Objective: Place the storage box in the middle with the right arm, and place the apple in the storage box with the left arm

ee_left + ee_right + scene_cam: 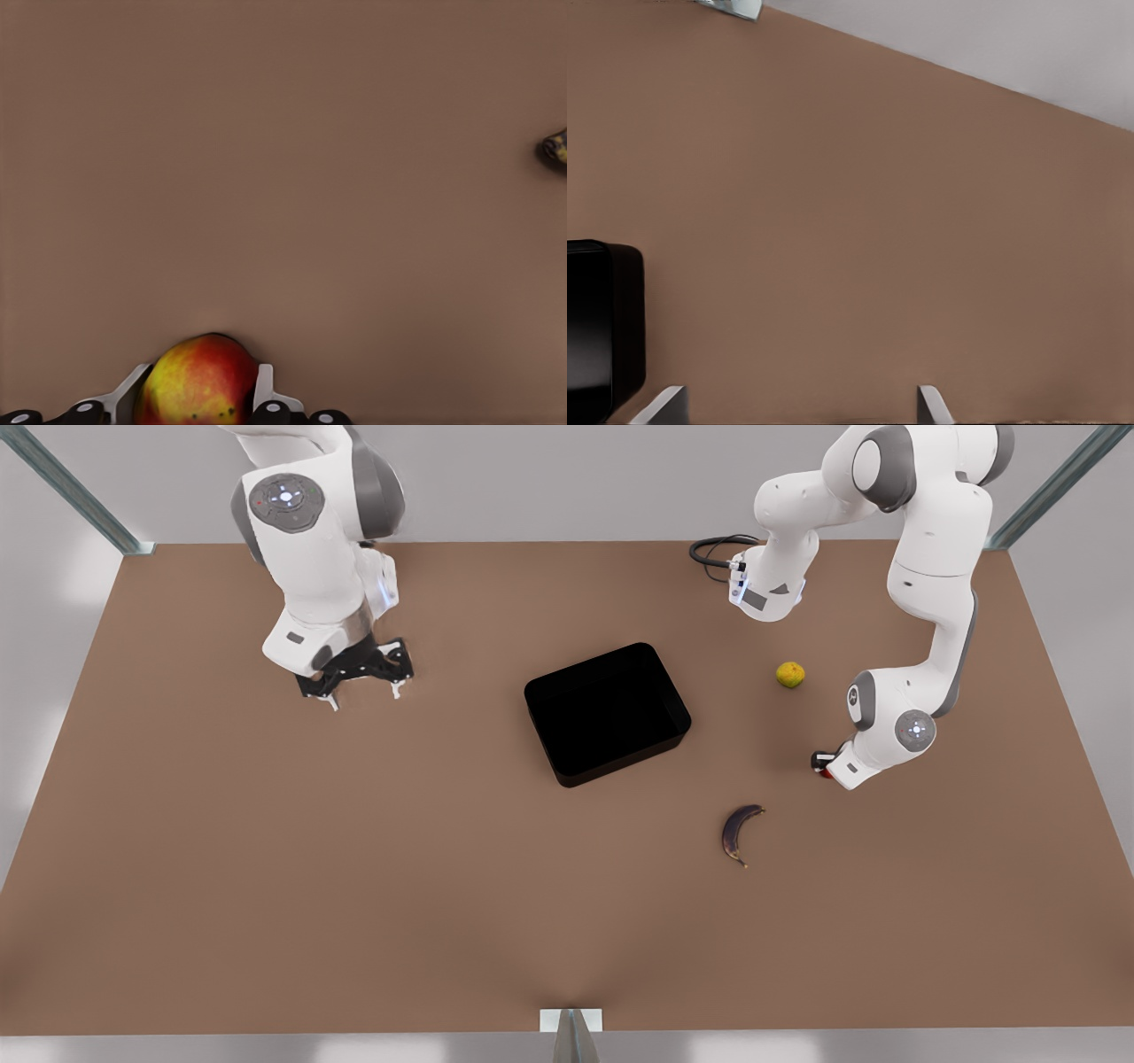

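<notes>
The storage box (pixel 608 714) sits near the middle of the tabletop (pixel 266 850), open side up and slightly skewed, so the first half of the task looks done. The apple (pixel 198 381) is outside it, well off toward the front view's right, resting on the tabletop. In the left wrist view the left gripper (pixel 197 397) straddles it, one pale finger (pixel 263 390) on each side of the red-and-yellow fruit. The jaws look narrowed around the apple, at or very near contact; I judge the grasp just made or about to be made. In the front view this gripper (pixel 825 763) sits low under the bent arm, with a sliver of red showing beneath it.

The right gripper (pixel 363 685) waits apart from the box on the front view's left, jaws wide and empty above bare tabletop, presumably parked clear so the other arm can reach the box. A yellow-green fruit (pixel 790 674) and a dark banana (pixel 741 832) lie between apple and box and are best avoided when carrying.
</notes>
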`<state>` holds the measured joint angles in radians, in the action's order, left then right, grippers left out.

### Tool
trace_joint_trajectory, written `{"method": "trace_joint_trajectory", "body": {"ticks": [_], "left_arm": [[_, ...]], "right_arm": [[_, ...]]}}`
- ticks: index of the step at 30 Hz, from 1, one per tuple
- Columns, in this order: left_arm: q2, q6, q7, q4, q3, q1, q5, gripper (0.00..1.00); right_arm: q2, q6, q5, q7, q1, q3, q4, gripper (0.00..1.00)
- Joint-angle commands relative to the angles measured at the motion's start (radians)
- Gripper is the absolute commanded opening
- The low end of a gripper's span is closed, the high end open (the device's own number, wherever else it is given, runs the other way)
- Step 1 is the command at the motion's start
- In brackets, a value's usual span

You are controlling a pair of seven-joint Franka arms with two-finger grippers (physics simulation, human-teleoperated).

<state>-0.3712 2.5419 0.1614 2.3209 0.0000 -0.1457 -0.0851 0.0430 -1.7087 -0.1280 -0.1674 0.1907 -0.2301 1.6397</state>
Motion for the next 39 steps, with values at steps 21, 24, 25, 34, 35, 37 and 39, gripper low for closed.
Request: {"method": "trace_joint_trajectory", "body": {"ticks": [21, 24, 25, 34, 35, 37, 39], "left_arm": [[0.227, -0.216, -0.209, 0.025, -0.138, 0.008, 0.033, 0.64], [0.278, -0.279, -0.353, 0.02, -0.308, 0.009, 0.122, 0.64], [0.296, -0.307, -0.417, 0.012, -0.385, 0.009, 0.159, 0.64], [0.314, -0.321, -0.681, -0.052, -0.68, 0.116, 0.332, 0.64], [0.307, -0.319, -0.718, -0.075, -0.68, 0.147, 0.338, 0.64], [0.299, -0.31, -0.731, -0.087, -0.678, 0.181, 0.341, 0.64], [0.298, -0.301, -0.737, -0.089, -0.678, 0.186, 0.341, 1.0]], "right_arm": [[-0.038, 0.208, 0.024, 0.051, -0.102, 0.011, -0.138, 1.0], [-0.046, 0.21, 0.021, 0.048, -0.102, 0.011, -0.144, 1.0], [-0.048, 0.212, 0.018, 0.052, -0.117, 0.012, -0.144, 1.0], [-0.068, 0.201, 0.018, 0.048, -0.135, 0.014, -0.159, 1.0], [-0.068, 0.199, 0.019, 0.048, -0.14, 0.014, -0.159, 1.0], [-0.071, 0.199, 0.019, 0.046, -0.14, 0.014, -0.159, 1.0], [-0.074, 0.198, 0.019, 0.046, -0.14, 0.014, -0.159, 1.0]]}}
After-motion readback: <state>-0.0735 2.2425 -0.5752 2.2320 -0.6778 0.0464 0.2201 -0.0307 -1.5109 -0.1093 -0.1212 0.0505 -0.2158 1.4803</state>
